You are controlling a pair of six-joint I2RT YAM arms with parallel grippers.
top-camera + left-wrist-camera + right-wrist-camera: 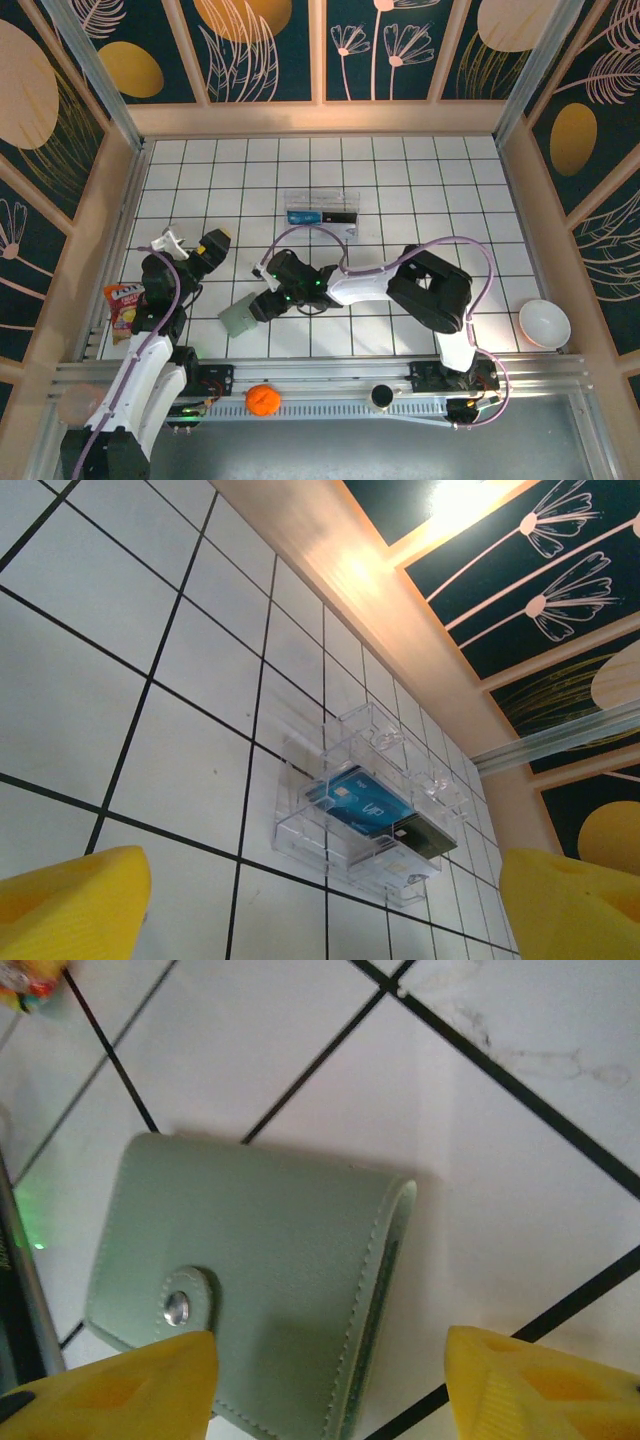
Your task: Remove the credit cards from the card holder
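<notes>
Where the tiled surface point(400, 170) meets the left wall in the top view, a snack packet point(122, 303) lies at mid-left, just beside the left arm point(150, 350). That arm rises from the lower left, and the left jaws stand wide apart with nothing between them. In the left wrist view their yellow fingers point(70, 905) sit in the two bottom corners, with a clear box of cards in view on the tile beyond.

Right of them, below centre in the top view, the card holder point(240, 320) lies flat on the surface, closed. The right jaws hang at its right end. In the right wrist view the card holder point(250, 1280) fills the middle of the frame, with its snap tab at lower left and a dark slit along its right edge. The yellow fingers point(130, 1385) stand apart: one overlaps the snap side and the other is past the right edge, over tile. Whether either touches it, I cannot tell.

An orange object point(262, 399) rests on the rail at bottom centre. Above centre stands a clear box point(320, 212) holding a blue card point(355, 805) and a black card point(425, 838). The right arm point(380, 280) reaches leftward from the lower right. A white bowl point(544, 323) sits at the far right.
</notes>
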